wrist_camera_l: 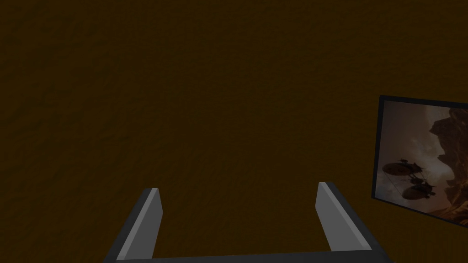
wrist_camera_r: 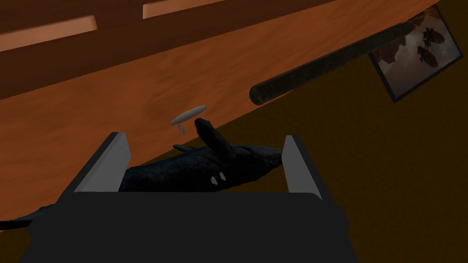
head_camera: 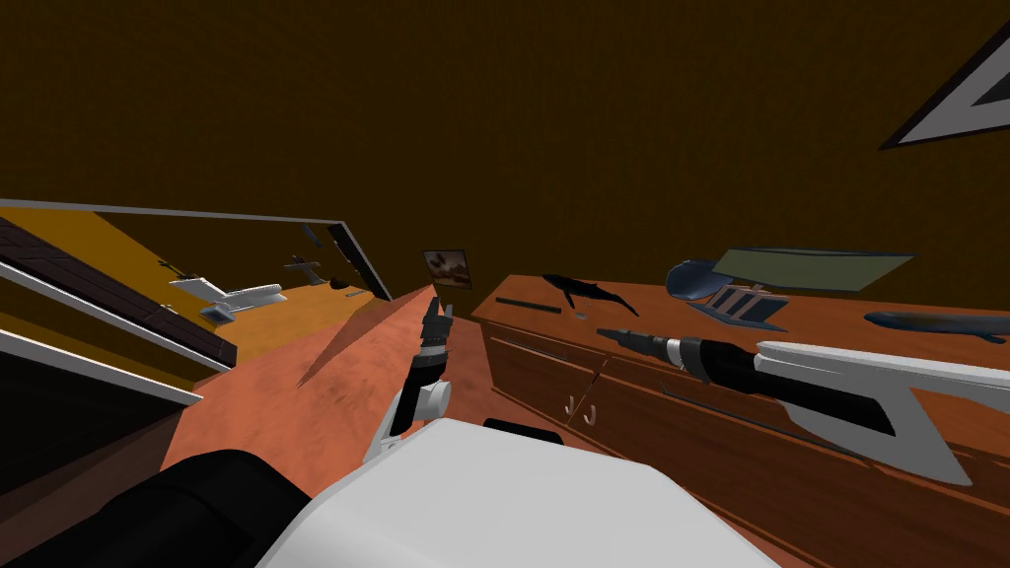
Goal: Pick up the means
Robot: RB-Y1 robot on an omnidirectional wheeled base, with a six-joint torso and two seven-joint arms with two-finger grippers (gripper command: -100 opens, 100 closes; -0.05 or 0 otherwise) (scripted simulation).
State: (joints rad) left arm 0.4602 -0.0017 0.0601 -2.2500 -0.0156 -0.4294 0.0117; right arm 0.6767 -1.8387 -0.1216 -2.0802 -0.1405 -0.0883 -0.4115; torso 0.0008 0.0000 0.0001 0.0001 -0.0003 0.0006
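A dark whale-shaped figure (head_camera: 584, 288) (wrist_camera_r: 192, 171) lies on the wooden dresser top (head_camera: 819, 340) (wrist_camera_r: 82, 118) near its back edge. My right gripper (head_camera: 604, 334) (wrist_camera_r: 204, 136) reaches over the dresser and is open, its fingers either side of the figure's body without touching it. A small grey disc-like piece (wrist_camera_r: 188, 115) (head_camera: 580, 317) sits just in front of the figure. Further along lies a dark rod (wrist_camera_r: 329, 61) (head_camera: 528, 306). My left gripper (head_camera: 434, 314) (wrist_camera_l: 237, 189) is open and empty, raised in front of my chest and facing the dark wall.
Along the dresser to the right are a blue slatted object (head_camera: 728, 294), a flat green panel (head_camera: 814, 266) and a long dark blue shape (head_camera: 937, 323). Drawer fronts with hook handles (head_camera: 578, 406) face me. A framed picture (head_camera: 447, 266) (wrist_camera_r: 413, 50) hangs on the wall.
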